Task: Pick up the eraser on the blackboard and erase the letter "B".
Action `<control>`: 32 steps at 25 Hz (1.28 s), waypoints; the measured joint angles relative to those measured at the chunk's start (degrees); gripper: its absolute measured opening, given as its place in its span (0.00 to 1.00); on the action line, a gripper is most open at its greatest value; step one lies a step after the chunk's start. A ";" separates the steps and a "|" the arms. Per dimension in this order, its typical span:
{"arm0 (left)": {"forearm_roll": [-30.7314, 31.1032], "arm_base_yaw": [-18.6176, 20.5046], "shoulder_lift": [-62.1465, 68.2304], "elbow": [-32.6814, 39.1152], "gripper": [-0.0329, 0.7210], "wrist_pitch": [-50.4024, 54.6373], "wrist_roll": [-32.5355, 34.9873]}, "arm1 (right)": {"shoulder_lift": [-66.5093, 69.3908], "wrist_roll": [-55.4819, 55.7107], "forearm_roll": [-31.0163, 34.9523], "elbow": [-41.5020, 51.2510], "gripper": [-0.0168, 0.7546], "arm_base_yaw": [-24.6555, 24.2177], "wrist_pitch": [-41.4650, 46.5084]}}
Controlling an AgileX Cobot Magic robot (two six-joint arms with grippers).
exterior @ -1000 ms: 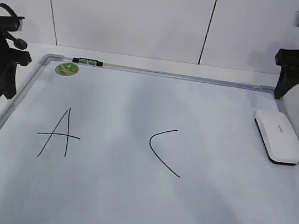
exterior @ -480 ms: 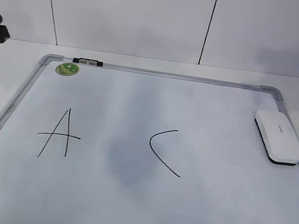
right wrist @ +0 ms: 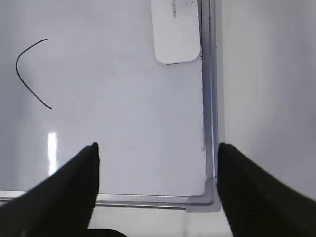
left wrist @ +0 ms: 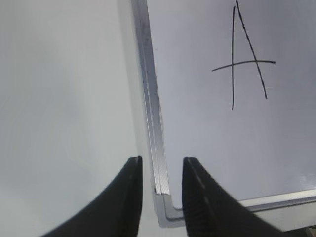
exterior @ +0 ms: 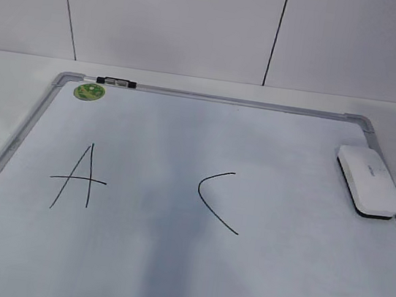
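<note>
The white eraser (exterior: pixel 369 181) lies on the blackboard (exterior: pixel 276 278) by its right frame; its end also shows in the right wrist view (right wrist: pixel 175 29). I see a black "A" (exterior: pixel 80 176) and a "C" (exterior: pixel 214 199) on the board. No letter "B" shows between them; that patch is bare with a greyish shade. Neither gripper shows in the exterior view. My left gripper (left wrist: pixel 162 165) is open and empty above the board's corner frame, with the "A" (left wrist: pixel 244 61) beyond it. My right gripper (right wrist: pixel 157 148) is wide open and empty above another corner, apart from the eraser.
A green round magnet (exterior: pixel 89 91) and a small black-and-silver marker (exterior: pixel 116 81) sit at the board's far left edge. The grey frame (exterior: pixel 212 97) rims the board. A white wall stands behind, and white table surface lies beside the board (left wrist: pixel 64 98).
Both arms, seen at the left and right edges of the exterior view a second ago, have withdrawn out of that view. The eraser and letters have not moved.
</note>
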 joint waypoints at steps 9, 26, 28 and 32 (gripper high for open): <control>0.34 0.00 -17.85 7.80 0.33 0.91 -0.03 | -9.19 0.00 0.82 0.94 0.52 0.00 0.34; 0.88 0.00 -52.53 22.96 0.33 2.08 -0.03 | -29.70 -0.60 3.31 18.19 0.46 0.00 0.75; 0.77 0.00 -56.23 24.40 0.33 2.31 -0.03 | -32.51 -2.40 3.13 20.34 0.46 0.00 0.75; 0.57 0.00 -62.41 26.98 0.33 2.44 0.08 | -38.57 -6.47 2.83 24.39 0.46 0.00 0.79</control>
